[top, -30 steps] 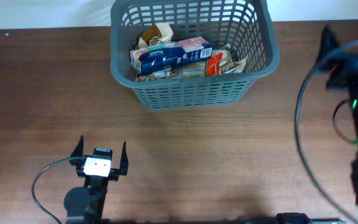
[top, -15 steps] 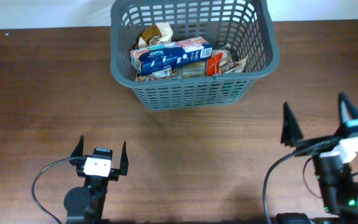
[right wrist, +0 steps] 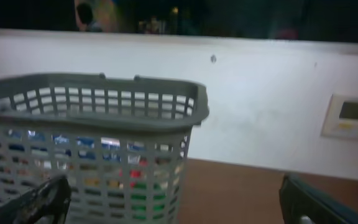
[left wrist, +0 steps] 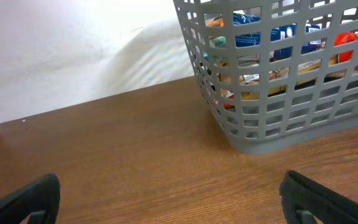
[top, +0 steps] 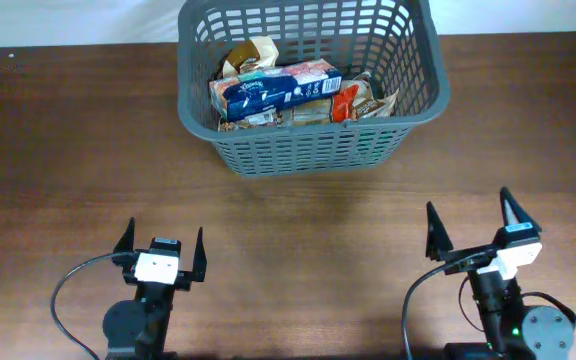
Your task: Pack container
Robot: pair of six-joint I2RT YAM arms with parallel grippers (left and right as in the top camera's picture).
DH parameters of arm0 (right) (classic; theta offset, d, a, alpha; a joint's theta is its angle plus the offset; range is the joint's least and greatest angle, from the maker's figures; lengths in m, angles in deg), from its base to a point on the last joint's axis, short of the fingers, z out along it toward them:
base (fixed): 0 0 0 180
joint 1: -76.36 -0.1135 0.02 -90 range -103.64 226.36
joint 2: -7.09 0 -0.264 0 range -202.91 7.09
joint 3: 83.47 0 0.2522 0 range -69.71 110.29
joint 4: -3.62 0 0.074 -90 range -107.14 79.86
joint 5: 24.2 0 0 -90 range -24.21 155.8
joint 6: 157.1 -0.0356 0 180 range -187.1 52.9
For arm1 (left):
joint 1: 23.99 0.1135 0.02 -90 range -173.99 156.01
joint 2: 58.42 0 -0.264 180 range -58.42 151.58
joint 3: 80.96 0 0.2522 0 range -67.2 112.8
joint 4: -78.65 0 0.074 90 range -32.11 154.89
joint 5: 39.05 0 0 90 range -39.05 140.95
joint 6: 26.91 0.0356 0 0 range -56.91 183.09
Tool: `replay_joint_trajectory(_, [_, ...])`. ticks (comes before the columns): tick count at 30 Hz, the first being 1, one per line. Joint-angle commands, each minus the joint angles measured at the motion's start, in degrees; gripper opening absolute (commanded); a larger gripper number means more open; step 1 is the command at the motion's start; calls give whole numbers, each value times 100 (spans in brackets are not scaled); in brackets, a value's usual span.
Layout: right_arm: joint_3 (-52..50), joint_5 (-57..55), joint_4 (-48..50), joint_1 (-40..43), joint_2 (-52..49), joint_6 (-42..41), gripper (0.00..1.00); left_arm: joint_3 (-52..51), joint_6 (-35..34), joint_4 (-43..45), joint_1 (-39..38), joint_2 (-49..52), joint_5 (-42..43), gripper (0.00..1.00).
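Left gripper [top: 163, 241] spread wide, empty, right gripper [top: 470, 217] equally wide, empty, container [top: 308, 150] with packets [top: 273, 92] well apart

Bare tabletop [top: 298, 230] separates the basket [top: 308, 150] from left claw [top: 164, 232] and right claw [top: 468, 202].

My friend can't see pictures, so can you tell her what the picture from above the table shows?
A dark grey plastic shopping basket sits at the far side of a brown wooden table, holding packets, a blue packet on top. Near the front edge, the left end effector and right end effector point toward it, both open and empty.
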Motion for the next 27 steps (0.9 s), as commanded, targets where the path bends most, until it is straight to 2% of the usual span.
replay_joint_trajectory(1, [-334, 74, 26, -52, 229, -52, 99, -76, 72, 17, 39, -55, 63, 99])
replay_joint_trajectory(16, [-1130, 74, 22, -52, 761, -52, 99, -76, 72, 17, 39, -55, 63, 99])
replay_joint_trajectory(27, [-1600, 79, 20, -52, 778, -52, 99, -76, 72, 17, 39, -55, 63, 99])
